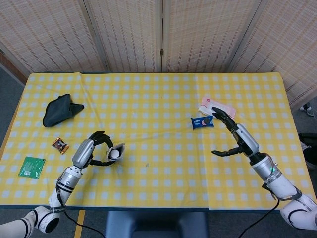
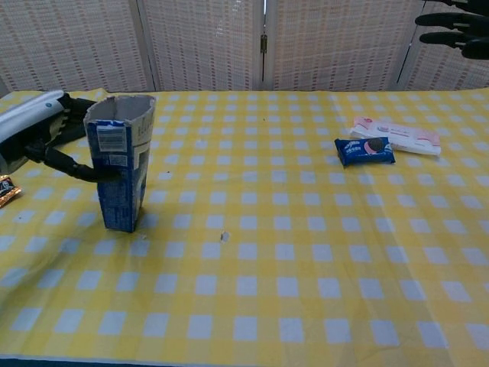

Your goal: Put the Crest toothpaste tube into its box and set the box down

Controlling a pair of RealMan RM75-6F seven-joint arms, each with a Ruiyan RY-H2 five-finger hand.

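Observation:
The blue Crest box (image 2: 121,172) is held upright just above the yellow checked table (image 2: 306,267), left of the middle, with its open end up. From above, in the head view, the white end of the toothpaste tube (image 1: 114,153) shows inside the box (image 1: 118,148). My left hand (image 1: 91,151) grips the box from its left side, fingers (image 2: 72,167) wrapped around the wall. My right hand (image 1: 232,135) hovers open above the table's right part, holding nothing; only its fingertips (image 2: 447,37) show at the chest view's top right.
A blue cookie packet (image 1: 202,122) and a pink-and-white pack (image 1: 216,106) lie near my right hand. A black pouch (image 1: 59,110), a small snack wrapper (image 1: 60,144) and a green card (image 1: 31,166) lie on the left side.

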